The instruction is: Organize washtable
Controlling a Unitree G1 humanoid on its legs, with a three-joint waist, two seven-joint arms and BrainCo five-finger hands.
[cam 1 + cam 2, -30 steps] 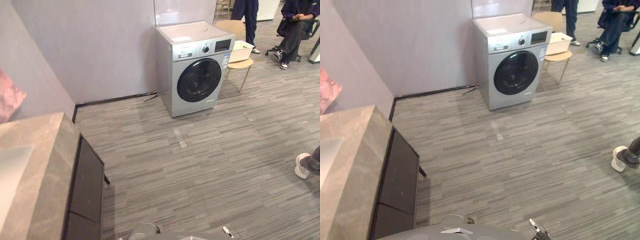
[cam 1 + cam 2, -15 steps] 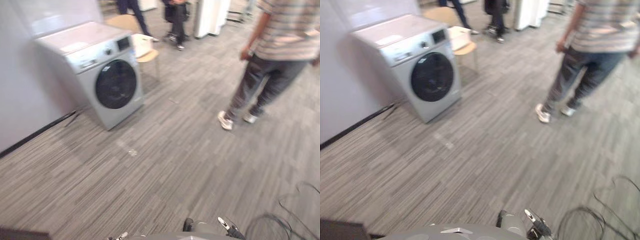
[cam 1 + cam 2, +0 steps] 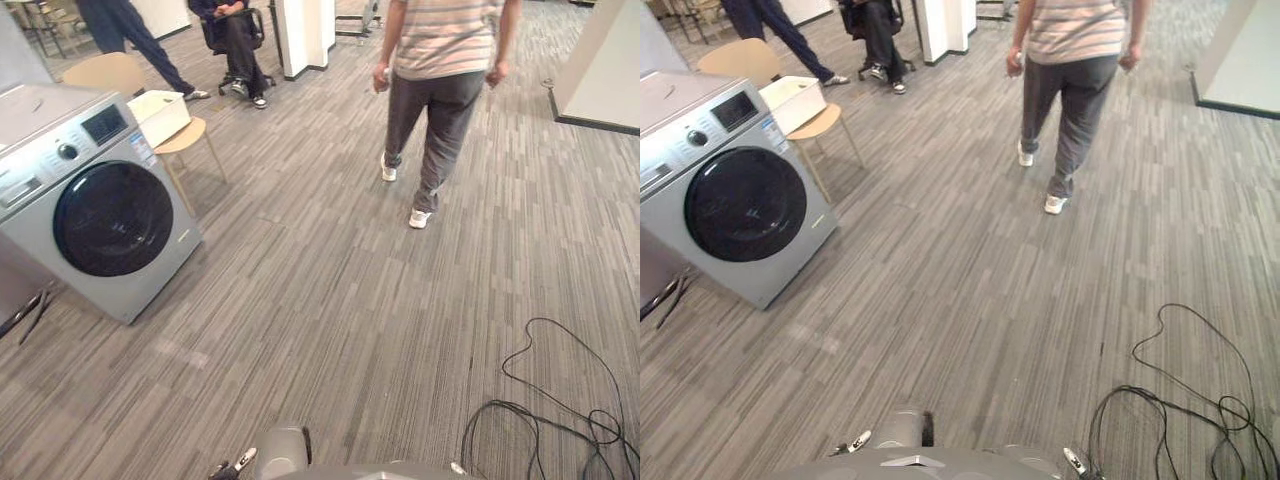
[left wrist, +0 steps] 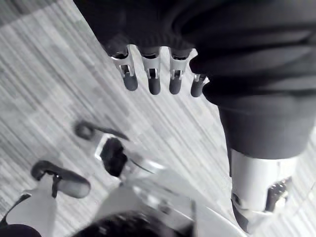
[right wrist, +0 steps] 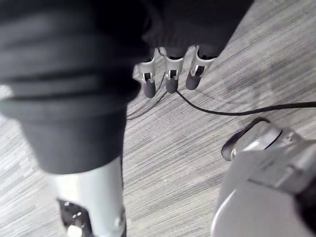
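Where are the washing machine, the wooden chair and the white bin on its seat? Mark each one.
washing machine (image 3: 112, 220), left eye view, on its dark round door.
wooden chair (image 3: 100, 72), left eye view, on its backrest.
white bin (image 3: 168, 120), left eye view, on its side wall.

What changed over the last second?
The camera swung to the robot's right: the counter has left the view, the washing machine now sits at left, and a person in a striped shirt walks away ahead. Machine, chair and white bin themselves did not move. Left hand and right hand hang open, holding nothing.
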